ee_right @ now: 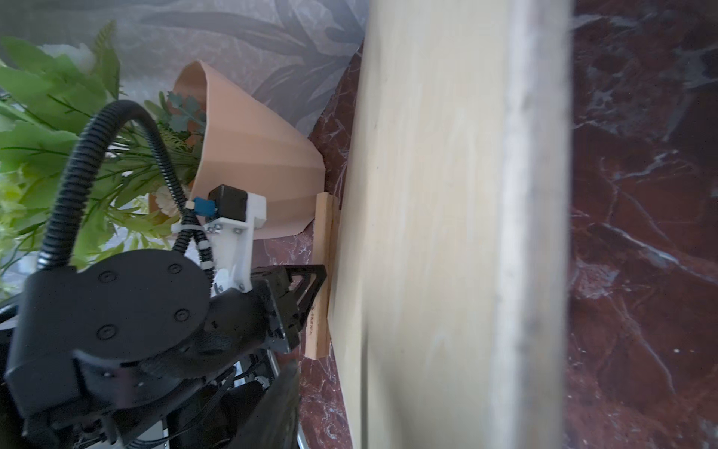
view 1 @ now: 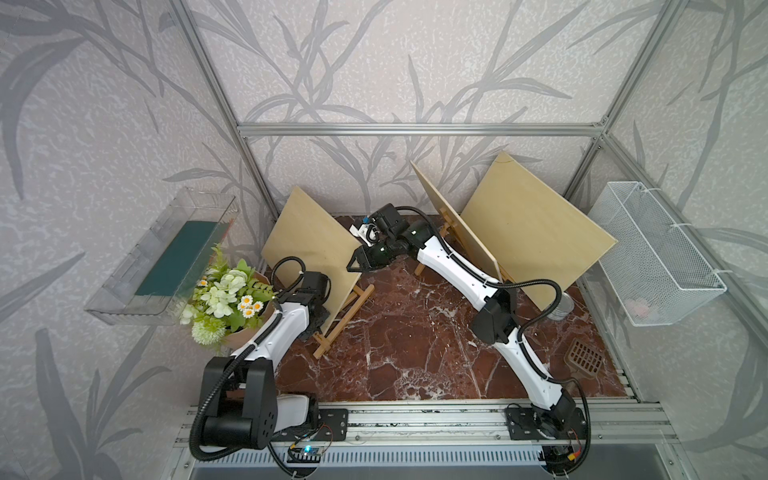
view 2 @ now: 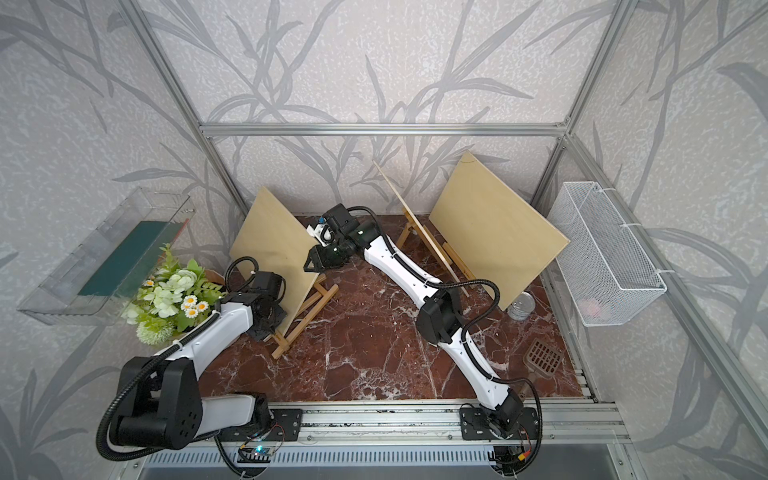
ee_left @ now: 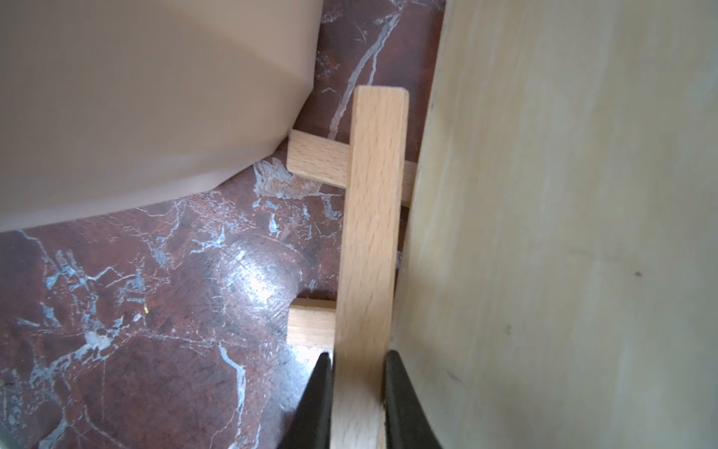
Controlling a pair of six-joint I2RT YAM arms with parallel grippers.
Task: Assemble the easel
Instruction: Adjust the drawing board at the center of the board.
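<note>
You're working over a red-brown marbled worktop (view 1: pixel 415 345), veined in white and catching a soft glare, and the room around it is closing in tight: grey leaf-pattern wallpaper (view 1: pixel 374 62) is covering every wall, with an aluminium frame (view 1: pixel 415 129) running along the corners. The easel (view 1: pixel 332 338) is standing at the left of the worktop, and a pale board (view 1: pixel 307 241) is leaning back on it, tilted toward the rear left corner. Your left hand (ee_left: pixel 359 361) is reaching in low beside that board, and its two dark fingers are pinching one upright slat of the easel between them, closed down tight on the wood. Your right hand (view 1: pixel 354 264) is stretching across from the other side and sitting right at the board's near edge. From the right wrist view only one blurred finger (ee_right: pixel 279 404) is showing beside the board, but that hand is partly open, gripping nothing. A peach pot (ee_right: pixel 252 155) of flowers (view 1: pixel 224 291) is crowding in just beside the easel's foot. Another board (view 1: pixel 536 232) is leaning at the right, with a metal can (view 1: pixel 561 309) at its base and a brown grate (view 1: pixel 586 357) lying nearer you. A clear bin (view 1: pixel 124 307) is hanging on the left wall and a white wire basket (view 1: pixel 656 257) on the right wall.
</note>
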